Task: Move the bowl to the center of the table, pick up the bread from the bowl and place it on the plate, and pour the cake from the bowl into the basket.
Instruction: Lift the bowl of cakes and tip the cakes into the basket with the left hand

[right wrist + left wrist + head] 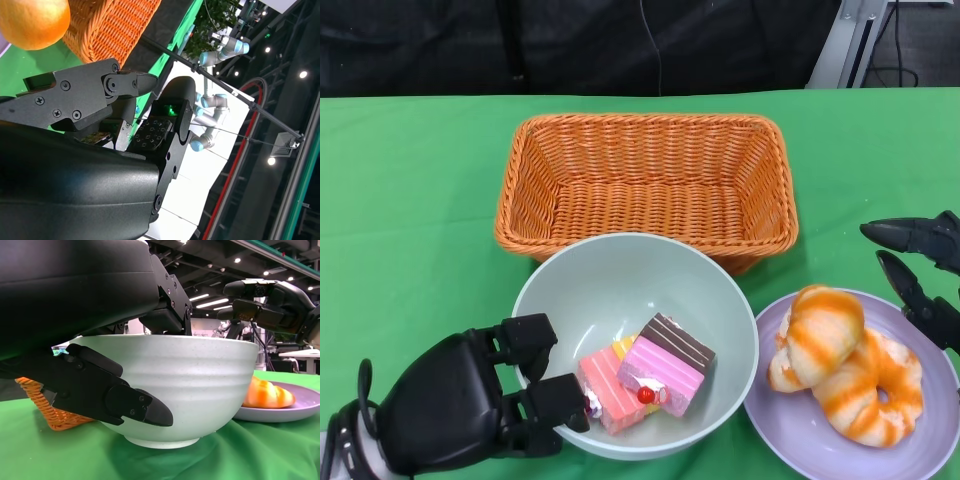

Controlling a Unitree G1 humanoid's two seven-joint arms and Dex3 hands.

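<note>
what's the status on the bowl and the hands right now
Left hand grips the bowl rim, fingers inside and out. Right hand open, empty, beside the plate. Bread on plate, cake in bowl. Basket empty, path unobstructed.

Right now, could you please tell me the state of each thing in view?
Bowl: upright on the table, gripped at its rim, cake inside.
Cake: in the bowl.
Bread: on the plate.
Plate: holding bread.
Basket: empty.
Left robot hand: gripping the bowl.
Right robot hand: open, holding nothing.
</note>
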